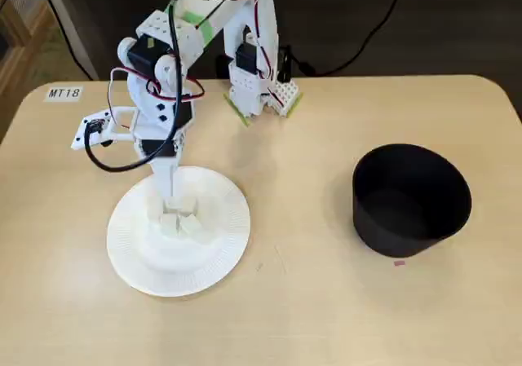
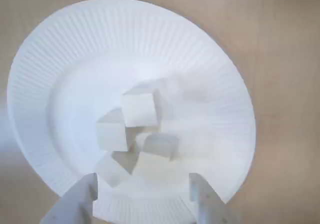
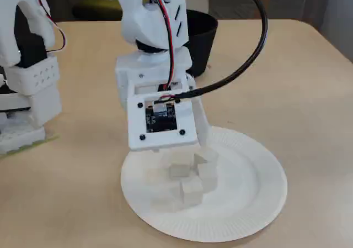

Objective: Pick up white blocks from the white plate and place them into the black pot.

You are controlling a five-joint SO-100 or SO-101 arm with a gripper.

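The white plate lies on the left of the tan table, and several small white blocks sit clustered in its middle. In the wrist view the blocks fill the centre of the plate. My gripper is open, and its two white fingertips stand on either side of the cluster's near edge, just above the plate. In a fixed view the gripper points straight down at the blocks. The black pot stands apart on the right with nothing visible inside. It also shows behind the arm.
The arm's base stands at the table's back edge with black cables behind it. A label reading MT18 is stuck at the back left. A small pink mark lies in front of the pot. The wrist camera mount hides part of the blocks.
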